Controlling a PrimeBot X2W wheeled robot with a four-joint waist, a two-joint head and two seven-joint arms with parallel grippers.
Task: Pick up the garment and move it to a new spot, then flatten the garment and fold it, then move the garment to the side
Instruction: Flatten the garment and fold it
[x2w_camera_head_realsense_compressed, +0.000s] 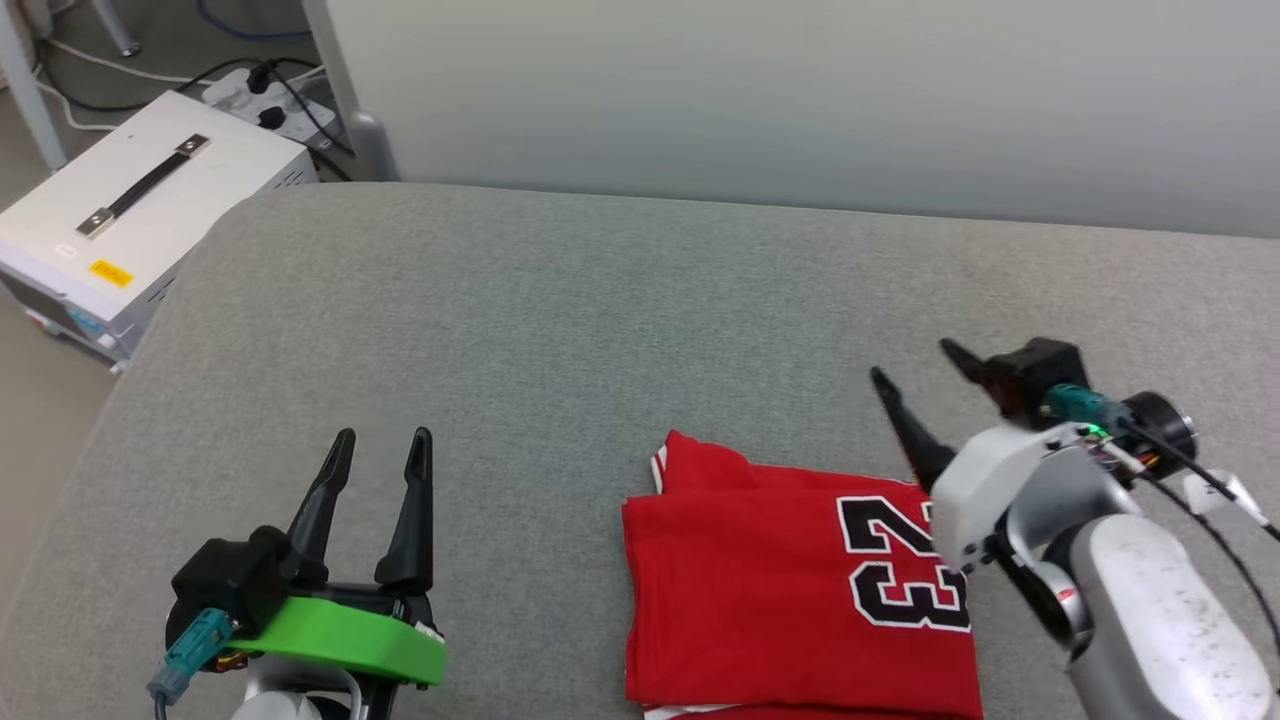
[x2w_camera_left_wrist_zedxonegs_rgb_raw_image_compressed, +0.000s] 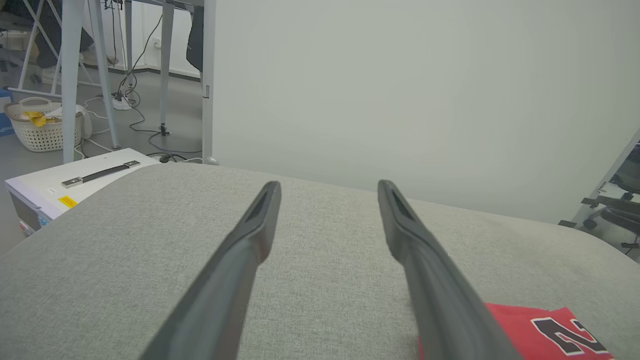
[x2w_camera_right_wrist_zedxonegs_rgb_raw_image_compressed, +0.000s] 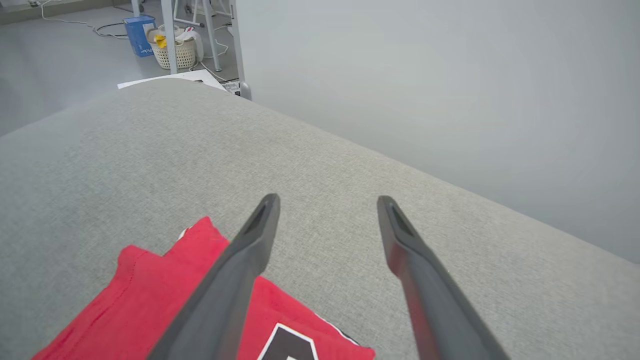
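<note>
The garment (x2w_camera_head_realsense_compressed: 760, 590) is a red jersey folded into a compact rectangle, with black white-outlined numerals on top. It lies flat on the grey padded table (x2w_camera_head_realsense_compressed: 560, 320), near the front right. A corner of the garment (x2w_camera_left_wrist_zedxonegs_rgb_raw_image_compressed: 545, 332) appears in the left wrist view, and the garment (x2w_camera_right_wrist_zedxonegs_rgb_raw_image_compressed: 150, 300) lies under the fingers in the right wrist view. My right gripper (x2w_camera_head_realsense_compressed: 910, 365) hangs open well above the table by the garment's far right corner, holding nothing. My left gripper (x2w_camera_head_realsense_compressed: 385, 440) stands open over bare table, well left of the garment.
A white case with a black handle (x2w_camera_head_realsense_compressed: 130, 215) sits on the floor off the table's far left corner, among cables and a power strip (x2w_camera_head_realsense_compressed: 265, 100). A pale wall panel (x2w_camera_head_realsense_compressed: 800, 100) runs along the table's far edge. A laundry basket (x2w_camera_left_wrist_zedxonegs_rgb_raw_image_compressed: 45, 127) stands further back.
</note>
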